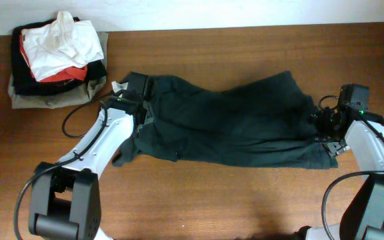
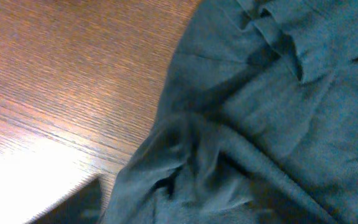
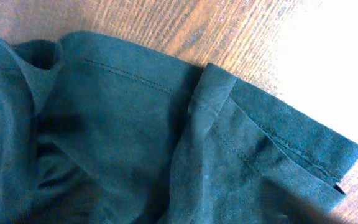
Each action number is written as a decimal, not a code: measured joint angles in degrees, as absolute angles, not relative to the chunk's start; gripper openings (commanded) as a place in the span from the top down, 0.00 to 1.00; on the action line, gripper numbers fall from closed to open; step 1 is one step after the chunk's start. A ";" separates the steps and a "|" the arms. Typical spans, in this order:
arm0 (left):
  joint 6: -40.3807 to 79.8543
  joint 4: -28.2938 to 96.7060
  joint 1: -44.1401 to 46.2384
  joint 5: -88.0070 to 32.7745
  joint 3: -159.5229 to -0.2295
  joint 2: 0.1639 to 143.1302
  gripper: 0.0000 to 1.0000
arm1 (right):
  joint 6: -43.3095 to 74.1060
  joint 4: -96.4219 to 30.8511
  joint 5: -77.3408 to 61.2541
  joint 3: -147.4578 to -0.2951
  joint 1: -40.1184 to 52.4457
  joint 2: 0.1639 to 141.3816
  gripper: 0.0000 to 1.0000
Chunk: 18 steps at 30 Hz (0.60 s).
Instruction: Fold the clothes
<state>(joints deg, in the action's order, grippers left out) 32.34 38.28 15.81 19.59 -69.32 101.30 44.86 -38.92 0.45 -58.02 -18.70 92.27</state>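
Neither wrist view shows its own fingers plainly, only cloth and wood, so I cannot tell whether either pair is spread or pinching. From overhead the left gripper (image 1: 141,101) sits at the crumpled end of the garment (image 1: 232,123), and the right gripper (image 1: 325,125) at its opposite, hemmed end. Both arms reach inward, low over the wooden table (image 1: 245,200). The dark green garment lies stretched between the fingers, soft, wrinkled and stitched along the hem. A stack of folded clothes (image 1: 55,60) lies well beyond the left fingers.
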 measured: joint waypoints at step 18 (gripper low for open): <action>30.81 45.25 16.43 15.16 -73.08 90.98 0.01 | 43.53 -42.17 -2.87 -58.02 -18.70 92.27 0.01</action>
